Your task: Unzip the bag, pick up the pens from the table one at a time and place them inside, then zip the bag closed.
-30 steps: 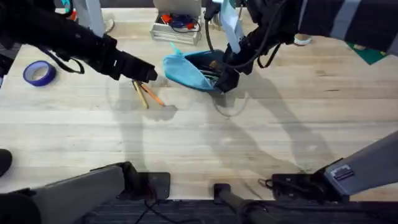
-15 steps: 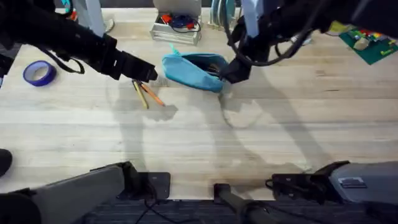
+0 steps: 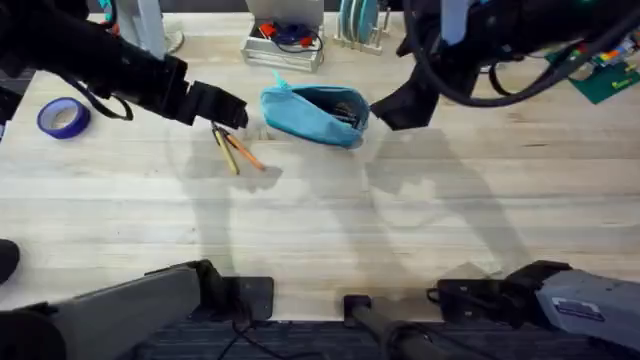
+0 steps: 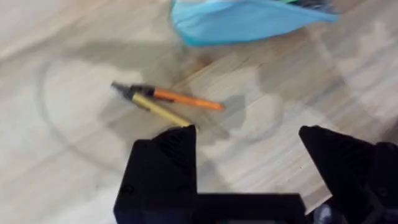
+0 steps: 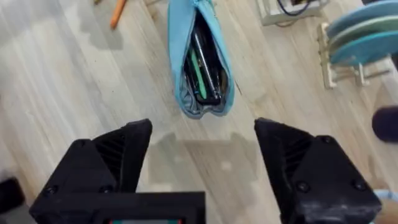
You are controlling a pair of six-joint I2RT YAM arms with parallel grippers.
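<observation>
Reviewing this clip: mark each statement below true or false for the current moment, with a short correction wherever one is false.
1. The bag is unzipped, with items visible inside. True.
2. The right gripper grips the bag. False: it is open, apart from the bag.
3. Two pens lie on the table. True.
4. The left gripper holds a pen. False: it is open, with the pens lying beyond its fingers.

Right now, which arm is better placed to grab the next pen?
Left. Its open end effector hovers right over the two pens on the table. The right end effector, open and empty, sits beyond the unzipped bag.
</observation>
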